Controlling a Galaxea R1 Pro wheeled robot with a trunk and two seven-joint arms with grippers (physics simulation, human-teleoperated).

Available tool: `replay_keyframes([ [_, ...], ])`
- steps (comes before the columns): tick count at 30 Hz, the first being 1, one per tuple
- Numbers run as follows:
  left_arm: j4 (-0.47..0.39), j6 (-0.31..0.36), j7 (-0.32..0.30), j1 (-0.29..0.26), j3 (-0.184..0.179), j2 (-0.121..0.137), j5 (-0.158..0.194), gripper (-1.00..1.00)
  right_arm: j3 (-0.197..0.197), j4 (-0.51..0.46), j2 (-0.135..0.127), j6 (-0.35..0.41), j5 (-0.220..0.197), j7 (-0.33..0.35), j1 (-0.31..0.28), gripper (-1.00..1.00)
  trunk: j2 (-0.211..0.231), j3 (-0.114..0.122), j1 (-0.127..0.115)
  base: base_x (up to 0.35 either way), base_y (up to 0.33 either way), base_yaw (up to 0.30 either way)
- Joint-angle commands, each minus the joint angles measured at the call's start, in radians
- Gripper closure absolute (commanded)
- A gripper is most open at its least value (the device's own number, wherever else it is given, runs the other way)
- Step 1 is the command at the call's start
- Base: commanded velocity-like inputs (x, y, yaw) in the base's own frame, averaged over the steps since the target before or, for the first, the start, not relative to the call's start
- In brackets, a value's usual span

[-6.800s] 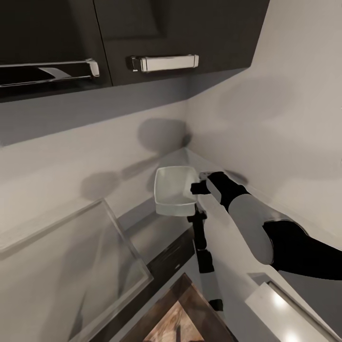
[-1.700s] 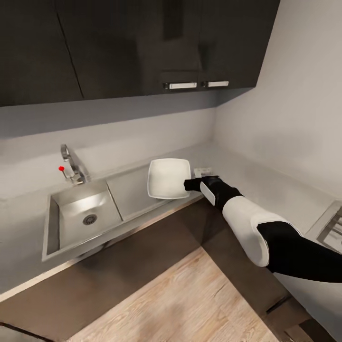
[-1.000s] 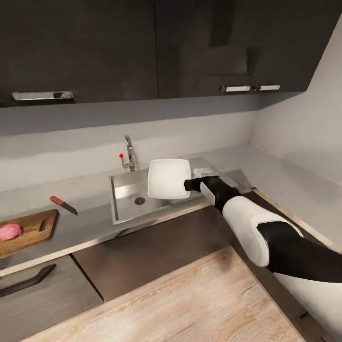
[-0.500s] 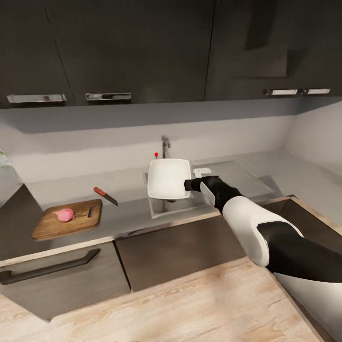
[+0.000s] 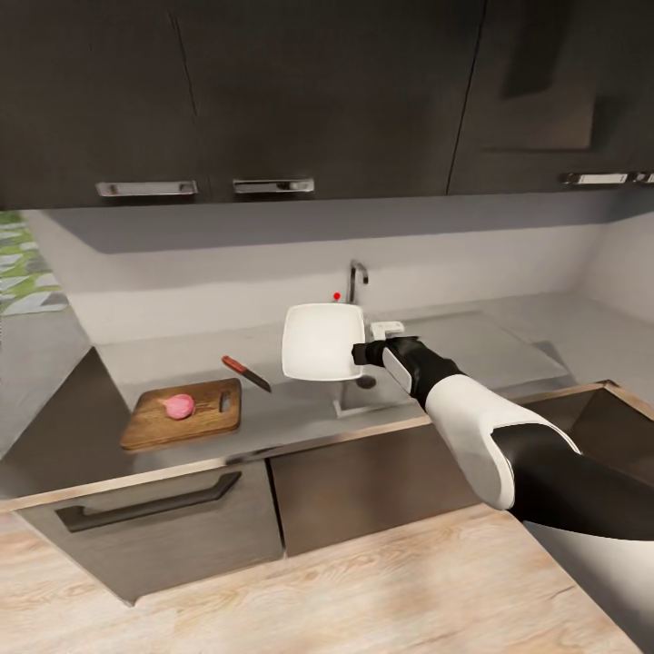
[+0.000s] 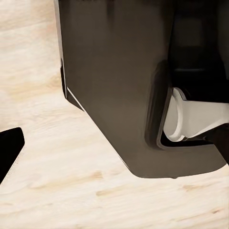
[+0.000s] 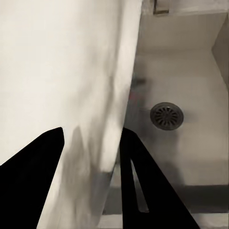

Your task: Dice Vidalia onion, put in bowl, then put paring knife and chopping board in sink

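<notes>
Right hand (image 5: 363, 353) clamped on rim of bowl (image 5: 322, 341), held in the air over the sink (image 5: 363, 400); drain (image 7: 167, 116) visible below bowl in right wrist view; Vidalia onion (image 5: 179, 405) whole on chopping board (image 5: 183, 415) on the table (image 5: 300, 418), left of sink; paring knife (image 5: 247, 372) on table just beside board; left hand state: cannot tell.

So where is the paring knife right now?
In the head view, the paring knife lies flat on the countertop, just beyond the chopping board, left of the sink.
</notes>
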Motion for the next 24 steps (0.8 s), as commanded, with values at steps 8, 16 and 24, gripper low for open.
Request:
replay_keyframes([
  [8, 0.003, -0.001, -0.005, -0.002, -0.006, 0.000, 0.008, -1.00, 0.003, -0.001, 0.000, 0.005, -0.002, 0.000, -0.001, 1.00, -0.002, 0.003, 0.001, 0.000, 0.291, 0.000],
  [16, 0.003, -0.001, -0.005, -0.002, -0.006, 0.000, 0.008, -1.00, 0.003, -0.001, 0.000, 0.006, -0.002, 0.000, -0.001, 1.00, -0.002, 0.016, 0.001, 0.000, 0.291, 0.000],
  [24, 0.003, -0.001, -0.005, -0.002, -0.006, 0.000, 0.008, -1.00, 0.003, -0.001, 0.000, 0.005, -0.002, 0.000, -0.001, 1.00, -0.002, 0.026, 0.001, 0.000, 0.291, 0.000],
])
